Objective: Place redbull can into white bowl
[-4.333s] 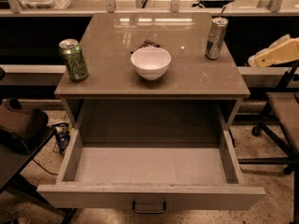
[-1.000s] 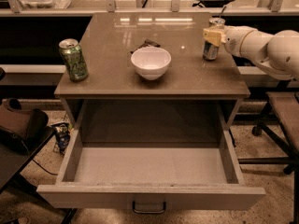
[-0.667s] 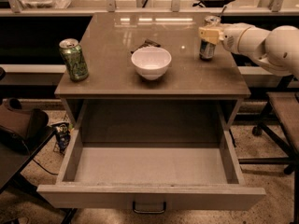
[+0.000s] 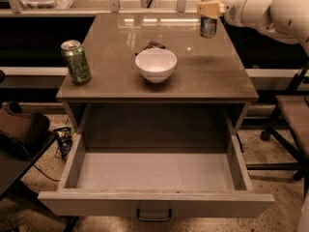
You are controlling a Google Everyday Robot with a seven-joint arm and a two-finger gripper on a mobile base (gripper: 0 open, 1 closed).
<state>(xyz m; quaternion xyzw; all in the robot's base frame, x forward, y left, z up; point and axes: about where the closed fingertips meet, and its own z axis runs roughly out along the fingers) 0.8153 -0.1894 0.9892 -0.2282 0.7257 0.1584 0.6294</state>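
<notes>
While hand [image 4: 209, 8] clamps redbull can [image 4: 208, 28] over table [image 4: 116, 47] far right, white bowl [image 4: 156, 65] central.

In gripper [image 4: 209, 8], redbull can [image 4: 208, 27] beyond bowl [image 4: 155, 75]

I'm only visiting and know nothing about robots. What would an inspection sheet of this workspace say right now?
Surface: brown tabletop; drawer below it pulled open.
Job's things: redbull can held upright, apparently lifted off the table; white bowl upright mid-table, nothing in it.
Clutter: green can near the left edge; small dark object behind the bowl.
Grippers: gripper shut on the redbull can, over the far right corner.
Cables: thin dark cable on the floor, left.
Surroundings: chair right; dark bag left.
</notes>
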